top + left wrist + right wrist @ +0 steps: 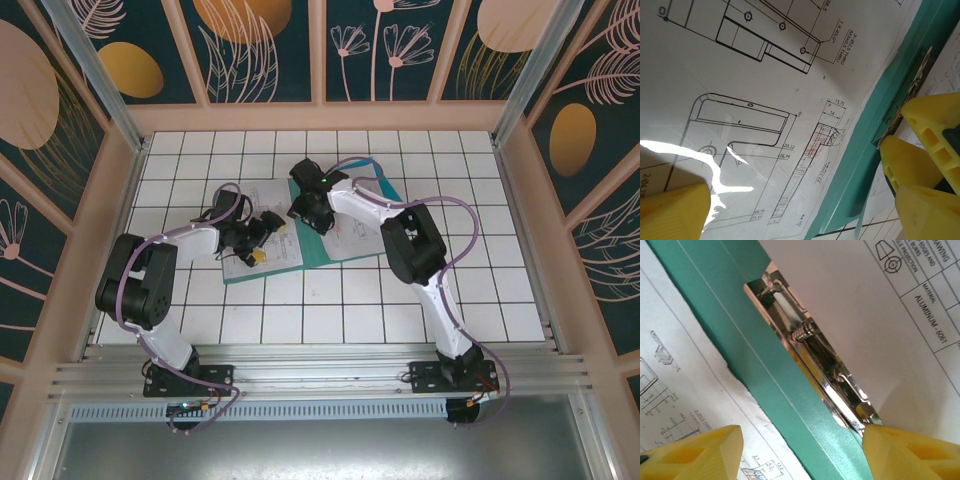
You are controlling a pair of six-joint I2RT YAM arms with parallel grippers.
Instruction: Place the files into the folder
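Left gripper (790,205) and right gripper (802,455) each stand with jaws spread wide, gripping nothing, low over the middle of the white tiled table (420,300). On it the teal folder (770,385) lies opened flat, its spine (875,125) passing between the right gripper's yellow fingers (695,452). White files (740,165) printed with technical drawings lie on both halves of the folder, either side of the spine. A shiny metal clamp (810,340) sits along the spine, and one finger of the right gripper meets its end.
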